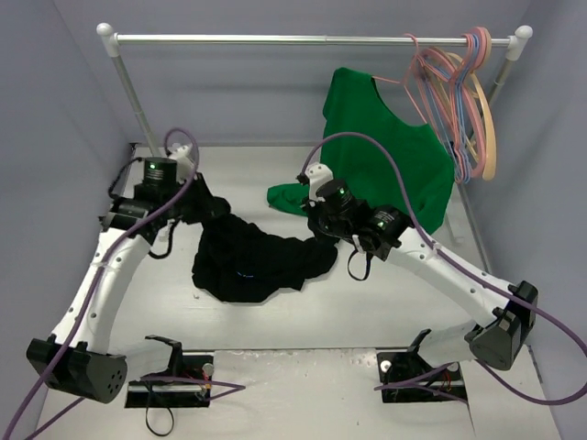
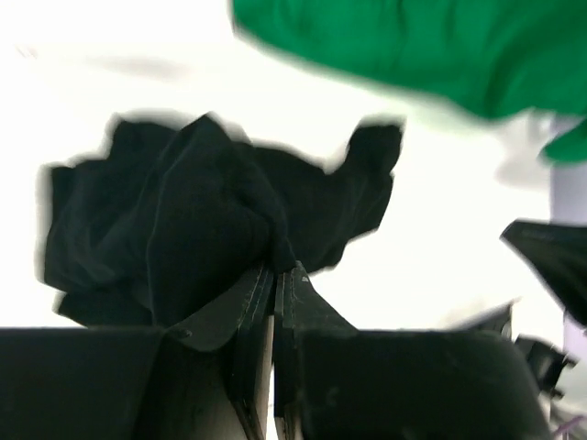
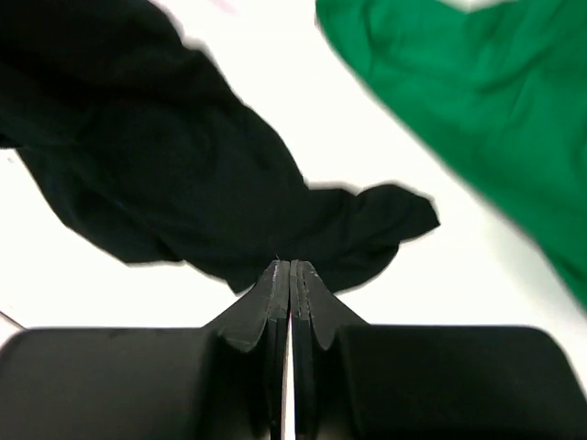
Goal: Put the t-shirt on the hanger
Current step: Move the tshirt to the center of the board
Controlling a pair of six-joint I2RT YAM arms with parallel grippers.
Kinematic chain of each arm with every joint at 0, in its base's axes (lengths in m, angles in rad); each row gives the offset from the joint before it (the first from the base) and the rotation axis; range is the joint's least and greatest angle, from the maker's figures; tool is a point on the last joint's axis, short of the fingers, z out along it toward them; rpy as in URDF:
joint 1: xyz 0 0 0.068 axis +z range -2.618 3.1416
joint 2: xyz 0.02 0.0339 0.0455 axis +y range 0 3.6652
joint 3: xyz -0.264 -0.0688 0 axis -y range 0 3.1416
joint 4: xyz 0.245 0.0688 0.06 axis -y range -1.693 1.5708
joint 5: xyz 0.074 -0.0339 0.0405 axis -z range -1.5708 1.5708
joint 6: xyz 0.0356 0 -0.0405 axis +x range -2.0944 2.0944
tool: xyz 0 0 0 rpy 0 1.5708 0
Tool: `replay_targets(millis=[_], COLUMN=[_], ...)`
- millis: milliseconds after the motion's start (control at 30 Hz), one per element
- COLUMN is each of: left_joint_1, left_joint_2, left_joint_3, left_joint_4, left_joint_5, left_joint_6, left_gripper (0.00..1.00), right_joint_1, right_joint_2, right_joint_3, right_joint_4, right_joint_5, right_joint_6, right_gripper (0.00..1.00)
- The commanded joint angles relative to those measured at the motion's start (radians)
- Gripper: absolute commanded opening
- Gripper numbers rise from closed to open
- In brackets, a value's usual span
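Top external view: the black t-shirt [image 1: 252, 261] lies crumpled on the white table [image 1: 303, 316], bunched in a heap with its left part drawn up. The left gripper [image 1: 204, 209] meets the shirt's upper left corner and the right gripper [image 1: 316, 229] is above its right end. Left wrist view: the left gripper [image 2: 275, 270] has its jaws pressed together, and a fold of the t-shirt [image 2: 183, 220] runs down into the tips, so it is clamped on the cloth. Right wrist view: the right gripper [image 3: 290, 266] is likewise pinched tight, with nothing at its tips and the t-shirt [image 3: 156, 174] below them. Beyond the black t-shirt, to its upper right, a green t-shirt [image 1: 385, 156] hangs down with its lower part trailing onto the table just beside the right gripper; it fills the upper right of both wrist views [image 2: 440, 46] [image 3: 486, 119]. Well above and behind the black t-shirt runs a metal rail [image 1: 312, 39]. At the rail's right end, well apart from the black t-shirt, hangs a bunch of hangers: the thin pink wire hanger [image 1: 417, 69], blue hangers [image 1: 466, 137] and a thick tan hanger [image 1: 489, 128], all overlapping one another.
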Motion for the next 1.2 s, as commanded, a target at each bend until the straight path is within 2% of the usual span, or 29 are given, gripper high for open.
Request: replay_targets(millis=[0, 33, 67, 100, 133, 167, 200, 300, 433, 700, 867, 933, 967, 1033, 1067, 1167], left_joint_1=[-0.047, -0.048, -0.048, -0.048, -0.048, -0.048, -0.047, -0.047, -0.038, 0.027, 0.067, 0.077, 0.080, 0.093, 0.099, 0.140], left_joint_2=[-0.051, -0.048, -0.047, -0.042, -0.030, -0.024, -0.016, 0.011, 0.025, 0.033, 0.033, 0.030, 0.031, 0.030, 0.030, 0.042], left_joint_3=[-0.099, -0.174, -0.208, -0.239, -0.283, -0.299, -0.311, -0.328, -0.328, -0.287, -0.272, -0.264, -0.261, -0.244, -0.235, -0.151], left_joint_4=[0.147, 0.177, 0.190, 0.194, 0.204, 0.208, 0.211, 0.205, 0.182, 0.110, 0.096, 0.090, 0.089, 0.079, 0.078, 0.063], left_joint_5=[-0.012, -0.024, -0.041, -0.062, -0.075, -0.089, -0.099, -0.138, -0.185, -0.228, -0.205, -0.205, -0.201, -0.195, -0.192, -0.181], left_joint_6=[-0.055, -0.065, -0.071, -0.080, -0.080, -0.078, -0.075, -0.075, -0.083, -0.077, -0.075, -0.074, -0.071, -0.066, -0.063, -0.039], left_gripper=[0.00, 0.00, 0.00, 0.00, 0.00, 0.00, 0.00, 0.00, 0.00, 0.00, 0.00, 0.00, 0.00, 0.00, 0.00, 0.00], right_joint_1=[0.005, 0.005, 0.005, 0.003, 0.005, 0.005, 0.005, 0.005, 0.005, 0.005, 0.011, 0.012, 0.014, 0.014, 0.014, 0.014], right_joint_2=[-0.051, -0.048, -0.042, -0.039, -0.037, -0.034, -0.028, 0.015, 0.150, 0.322, 0.409, 0.420, 0.420, 0.409, 0.387, 0.312], right_joint_3=[-0.047, -0.060, -0.072, -0.110, -0.130, -0.152, -0.173, -0.230, -0.174, -0.131, -0.091, -0.075, -0.068, -0.049, -0.043, 0.003], right_joint_4=[0.049, 0.057, 0.066, 0.084, 0.125, 0.152, 0.181, 0.276, 0.288, 0.339, 0.360, 0.371, 0.370, 0.371, 0.371, 0.351], right_joint_5=[0.024, -0.006, -0.038, -0.072, -0.121, -0.187, -0.218, -0.293, -0.362, -0.416, -0.388, -0.358, -0.350, -0.332, -0.304, -0.249], right_joint_6=[0.046, 0.040, 0.032, 0.021, 0.003, -0.003, -0.014, -0.066, -0.134, -0.236, -0.238, -0.232, -0.230, -0.230, -0.230, -0.246], right_gripper=[0.00, 0.01, 0.06, 0.20, 0.24, 0.28, 0.35, 0.48, 0.57, 0.60, 0.55, 0.38, 0.20, 0.03, 0.00, 0.00])
